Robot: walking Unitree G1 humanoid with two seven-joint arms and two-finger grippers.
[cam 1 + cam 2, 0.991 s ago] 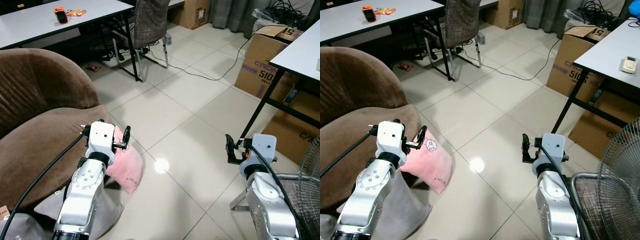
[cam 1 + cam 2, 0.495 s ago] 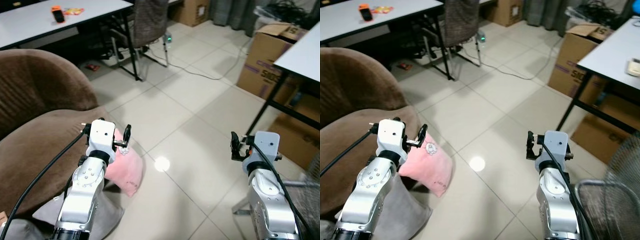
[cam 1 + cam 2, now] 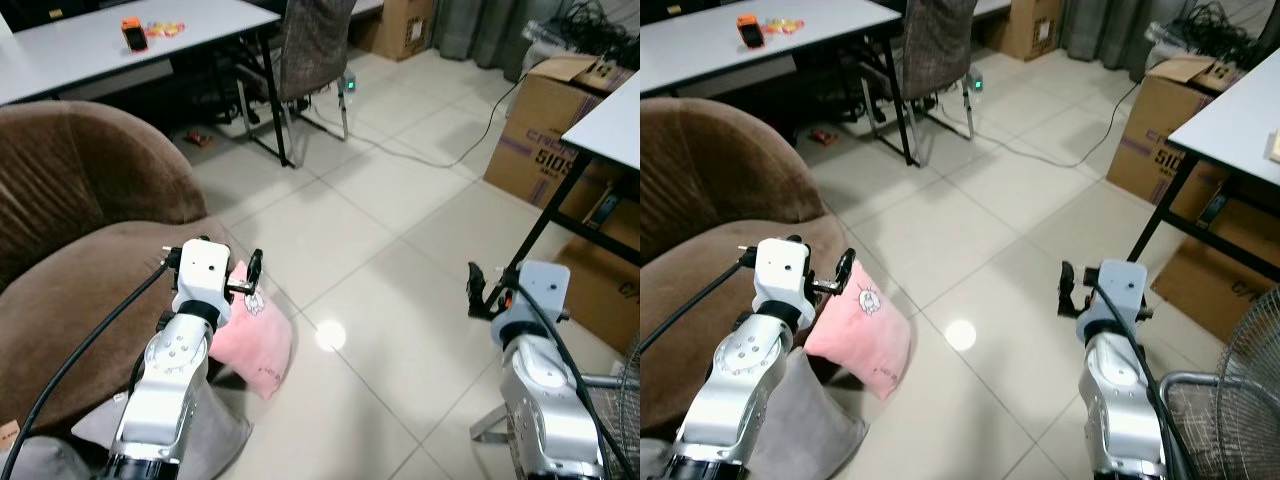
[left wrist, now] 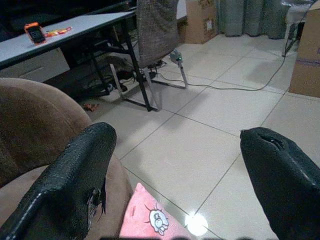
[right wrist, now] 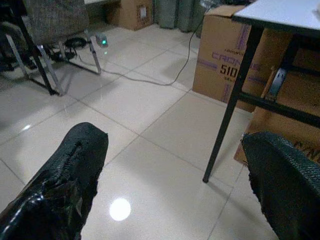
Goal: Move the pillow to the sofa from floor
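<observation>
Pink and plainly soft, the pillow [image 3: 862,330] is our landmark: it leans on the tiled floor [image 3: 990,240] against the front of the brown sofa [image 3: 700,240], a small cartoon print on its upper corner, one lower corner touching the tiles. It is not yet on the seat.

Nearest to us, a grey cushion [image 3: 805,420] lies just beside the pillow on the sofa side. Our left gripper [image 3: 840,278] is held high, pointing forward, still well short of the pillow; the left wrist view shows its fingers [image 4: 75,185] spread wide with the pillow's top corner below and between them, nothing held. Our right gripper [image 3: 1068,290] hangs well apart from the pillow, over bare tiles, its jaws likewise wide and empty.

We judge the pillow light and squashy, so it will fold and sag when lifted; a pinch on the thin corner could slip. Taking a good fold of fabric at the upper edge looks surest, then swinging it onto the seat just behind.

Farther beyond the pillow stand a chair [image 3: 930,45] and a white table [image 3: 740,40]; off to the right are cardboard boxes [image 3: 1160,130].
</observation>
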